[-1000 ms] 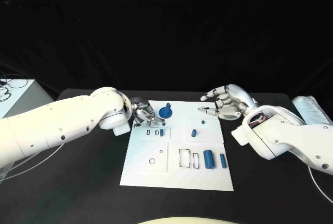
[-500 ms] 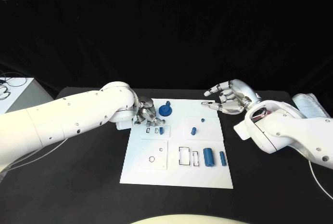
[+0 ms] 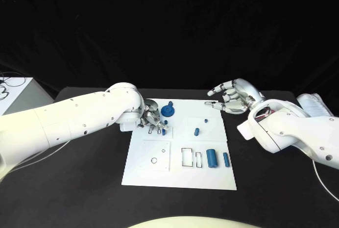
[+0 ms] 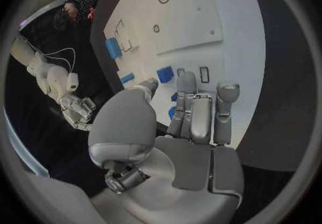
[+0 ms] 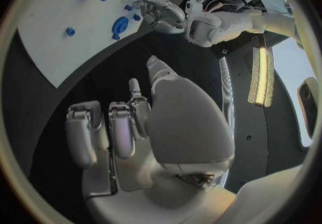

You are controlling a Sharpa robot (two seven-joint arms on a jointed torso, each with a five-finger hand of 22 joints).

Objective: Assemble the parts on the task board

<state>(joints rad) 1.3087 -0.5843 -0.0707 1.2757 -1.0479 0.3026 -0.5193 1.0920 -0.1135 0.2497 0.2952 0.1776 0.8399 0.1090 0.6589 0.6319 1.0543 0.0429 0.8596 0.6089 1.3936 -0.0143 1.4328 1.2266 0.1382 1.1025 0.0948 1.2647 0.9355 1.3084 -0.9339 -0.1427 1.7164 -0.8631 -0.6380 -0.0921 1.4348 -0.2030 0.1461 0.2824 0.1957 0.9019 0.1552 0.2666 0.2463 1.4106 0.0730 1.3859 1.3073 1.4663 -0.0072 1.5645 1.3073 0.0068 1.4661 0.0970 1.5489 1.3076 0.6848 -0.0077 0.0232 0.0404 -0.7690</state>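
A black table [image 3: 84,189] carries the white task board [image 3: 180,174] at its middle, with two white robot arms reaching in from either side. The left arm [image 3: 63,122] stretches across to the board's far left corner, where the left hand [image 3: 151,118] hangs low over the plate, its fingers [image 4: 193,116] bent and somewhat apart, tips down beside a small blue part [image 3: 164,132] standing by a slot. Whether those fingertips actually pinch or touch that piece cannot be told. The right arm [image 3: 297,135] sits off the board's far right corner, its right hand [image 3: 231,99] raised above the table with fingers loosely curled and apart, holding nothing.

On the board, a round blue gear-like part [image 3: 168,111] stands just beyond the left hand. Near the board's front right, a blue cylinder [image 3: 211,154] lies beside a slimmer blue peg [image 3: 227,160], close to a rectangular outlined slot [image 3: 188,158]. Two smaller blue parts [image 3: 197,132] sit nearer the middle.
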